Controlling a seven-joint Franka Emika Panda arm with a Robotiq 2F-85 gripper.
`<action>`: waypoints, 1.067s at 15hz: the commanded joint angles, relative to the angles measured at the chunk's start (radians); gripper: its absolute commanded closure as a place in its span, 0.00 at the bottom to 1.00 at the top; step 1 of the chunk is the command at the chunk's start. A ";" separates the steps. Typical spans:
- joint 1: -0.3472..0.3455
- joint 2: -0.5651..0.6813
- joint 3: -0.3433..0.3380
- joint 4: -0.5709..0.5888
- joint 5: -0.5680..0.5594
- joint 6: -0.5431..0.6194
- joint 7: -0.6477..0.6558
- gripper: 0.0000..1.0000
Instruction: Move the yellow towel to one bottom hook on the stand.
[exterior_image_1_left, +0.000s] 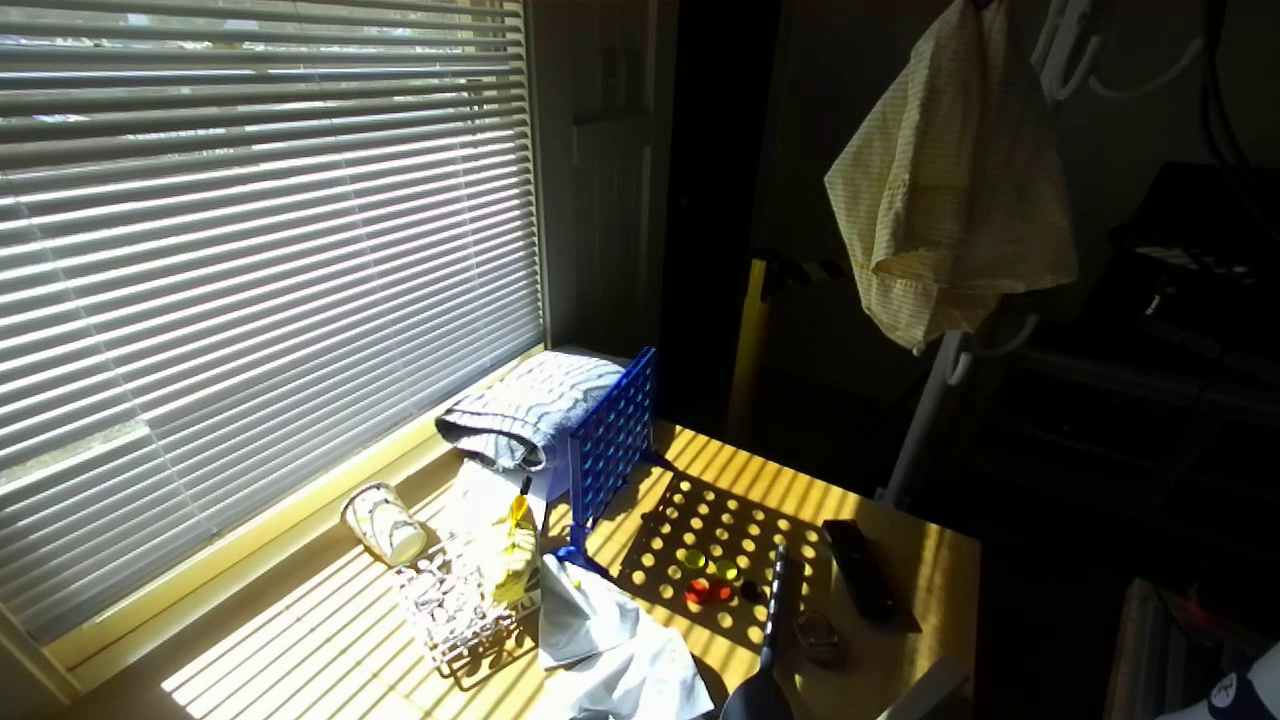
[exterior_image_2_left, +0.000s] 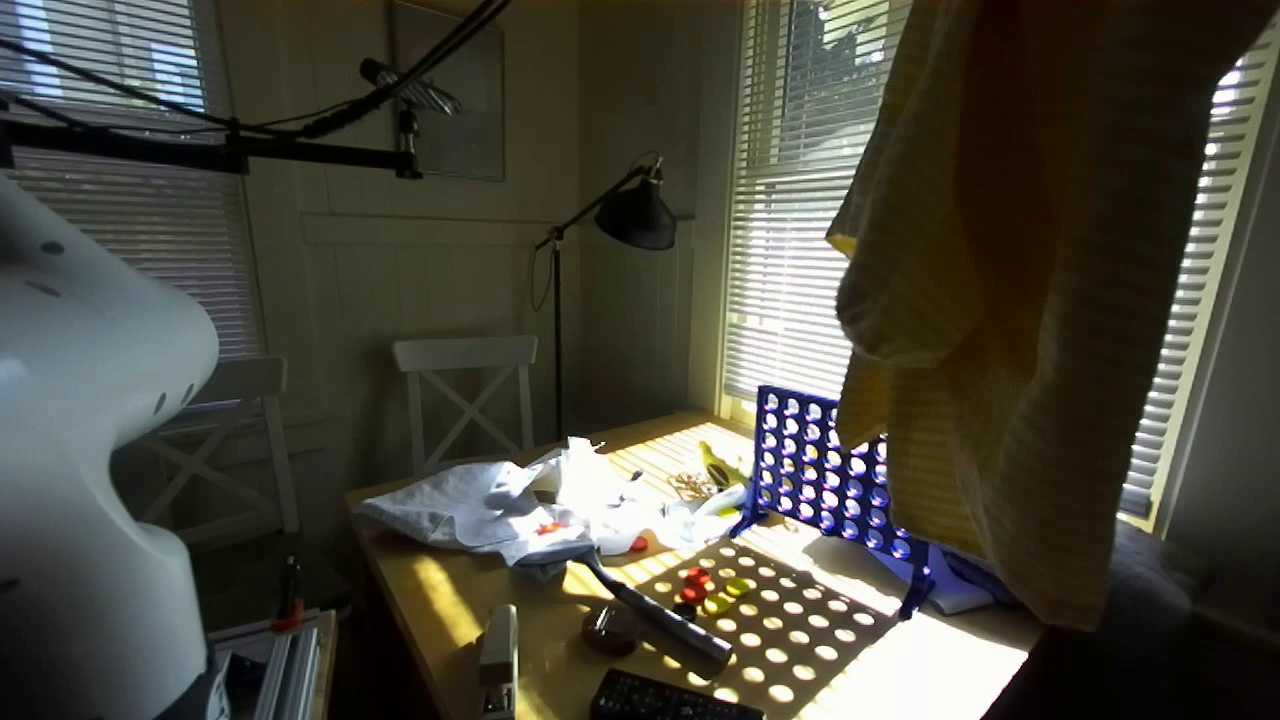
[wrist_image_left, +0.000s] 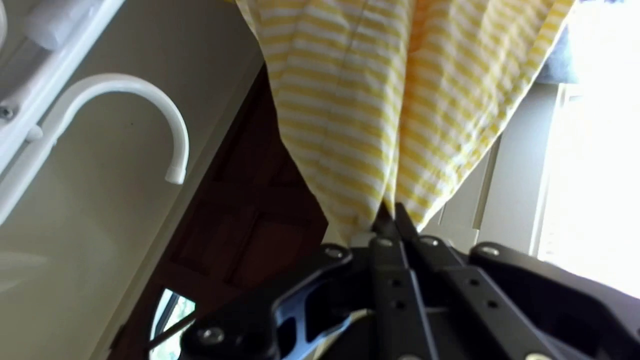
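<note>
The yellow-and-white striped towel (wrist_image_left: 340, 100) hangs from my gripper (wrist_image_left: 391, 211), whose fingers are closed on a pinched part of it in the wrist view. In both exterior views the towel (exterior_image_1_left: 950, 190) (exterior_image_2_left: 1040, 300) hangs in the air above and beyond the table; the gripper is out of frame at the top there. The white stand (exterior_image_1_left: 920, 420) is partly behind the towel, with upper hooks (exterior_image_1_left: 1150, 88) and lower hooks (exterior_image_1_left: 1015, 342) in an exterior view. The towel's lower end is near the lower hooks; contact cannot be told. A white curved hook (wrist_image_left: 175, 130) is left of the towel in the wrist view.
The table (exterior_image_1_left: 950, 570) holds an upright blue grid game (exterior_image_1_left: 612, 440), a grey cloth (exterior_image_1_left: 620, 650), a wire basket (exterior_image_1_left: 460, 620), a cup (exterior_image_1_left: 385, 525), a remote (exterior_image_1_left: 860, 570) and a black-handled utensil (exterior_image_1_left: 775, 610). A window with blinds borders the table.
</note>
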 joint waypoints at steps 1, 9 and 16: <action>-0.013 -0.053 -0.033 -0.079 0.021 -0.050 -0.031 1.00; -0.057 -0.172 -0.102 -0.207 0.015 -0.239 -0.027 1.00; -0.096 -0.201 -0.178 -0.281 0.007 -0.249 -0.023 1.00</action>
